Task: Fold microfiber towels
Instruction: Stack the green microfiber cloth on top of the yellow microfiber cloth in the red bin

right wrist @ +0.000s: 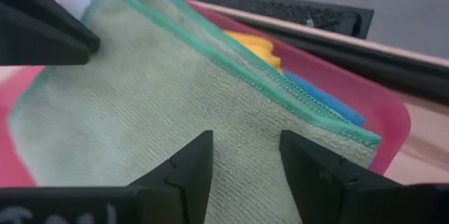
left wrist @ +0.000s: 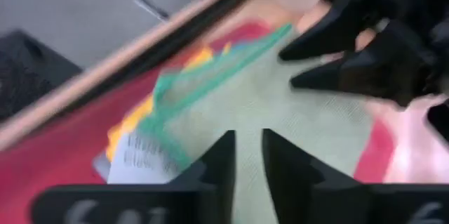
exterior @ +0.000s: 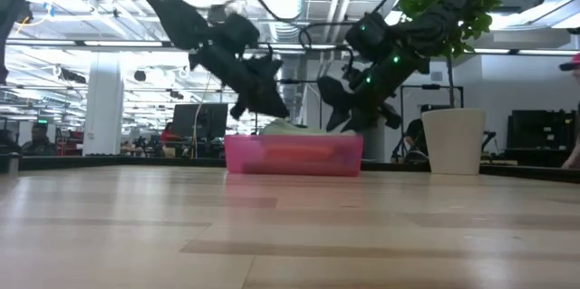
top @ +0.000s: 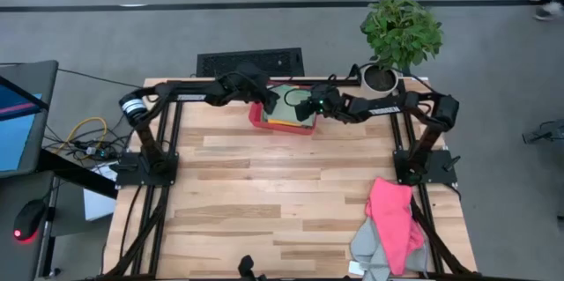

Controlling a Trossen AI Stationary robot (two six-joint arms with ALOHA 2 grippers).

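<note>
High view: both arms meet over the red tray (top: 256, 117) at the far edge of the bench (top: 282, 193). Folded green towel (top: 286, 105) sits on top of the stack in it. Pink towel (top: 394, 219) and grey towel (top: 370, 247) lie loose at the near right corner, overlapping

Low view: left tool (exterior: 263, 101) and right tool (exterior: 344, 112) hang just above the tray rim, green towel peeking over it

Left wrist view: your left tool (left wrist: 245, 155) has its fingers close together just over the green towel (left wrist: 280, 112); can't tell if any cloth is pinched. Yellow towel (left wrist: 133, 122) underneath

Right wrist view: right tool (right wrist: 245, 161) fingers apart, straddling green towel (right wrist: 154, 90); light blue towel (right wrist: 323, 97) below

To lift cleanly, take only the top green layer near its stitched edge, both tools level
</note>
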